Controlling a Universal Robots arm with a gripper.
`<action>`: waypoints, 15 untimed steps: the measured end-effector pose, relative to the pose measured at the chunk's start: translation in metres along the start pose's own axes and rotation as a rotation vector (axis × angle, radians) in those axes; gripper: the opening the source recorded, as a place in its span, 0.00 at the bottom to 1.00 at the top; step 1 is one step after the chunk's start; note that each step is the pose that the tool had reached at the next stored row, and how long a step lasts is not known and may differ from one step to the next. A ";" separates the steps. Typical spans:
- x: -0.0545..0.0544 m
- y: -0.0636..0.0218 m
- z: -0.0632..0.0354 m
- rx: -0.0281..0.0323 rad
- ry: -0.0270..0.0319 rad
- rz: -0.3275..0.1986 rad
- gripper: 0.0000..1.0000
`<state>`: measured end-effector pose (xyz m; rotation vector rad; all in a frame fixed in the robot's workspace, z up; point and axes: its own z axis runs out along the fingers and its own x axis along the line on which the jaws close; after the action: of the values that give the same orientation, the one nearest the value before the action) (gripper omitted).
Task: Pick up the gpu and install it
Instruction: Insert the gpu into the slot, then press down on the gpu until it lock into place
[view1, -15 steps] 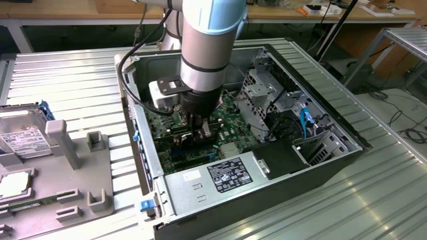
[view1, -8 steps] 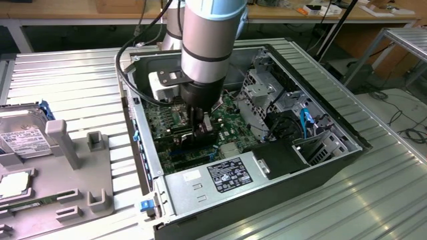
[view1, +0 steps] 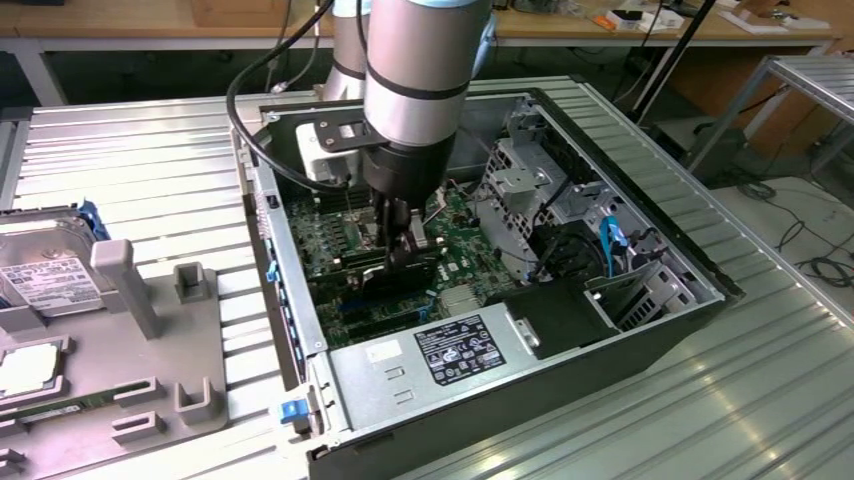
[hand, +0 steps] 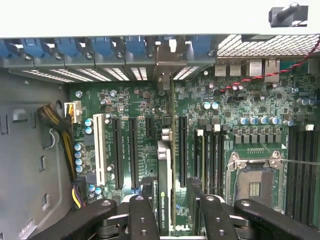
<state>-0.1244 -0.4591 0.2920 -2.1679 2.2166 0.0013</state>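
Note:
The gpu (hand: 164, 197) shows edge-on in the wrist view: a thin green board with a labelled black cooler, its silver bracket reaching the case's rear slot openings. It stands upright over a long black slot on the motherboard (hand: 145, 100). My gripper (hand: 170, 187) is part open around it, one finger on each side of the card. In the exterior view the gripper (view1: 398, 250) is lowered deep into the open computer case (view1: 400, 380), with the gpu (view1: 400, 270) dark between the fingers just above the board.
Drive cages and cables (view1: 561, 220) fill the case on the exterior view's right. The power supply (view1: 454, 350) sits at the near end. A grey parts tray (view1: 147, 300) on the exterior view's left carries a hard drive (view1: 47, 270). An open CPU socket (hand: 252, 185) lies beside the slots.

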 end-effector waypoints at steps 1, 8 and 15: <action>0.000 0.0000 -0.0001 -0.0001 0.0001 0.000 0.40; 0.000 0.0000 0.0000 -0.0001 0.0001 0.000 0.11; 0.000 0.0000 0.0000 -0.0001 0.0001 0.000 0.11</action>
<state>-0.1244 -0.4591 0.2920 -2.1680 2.2167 0.0012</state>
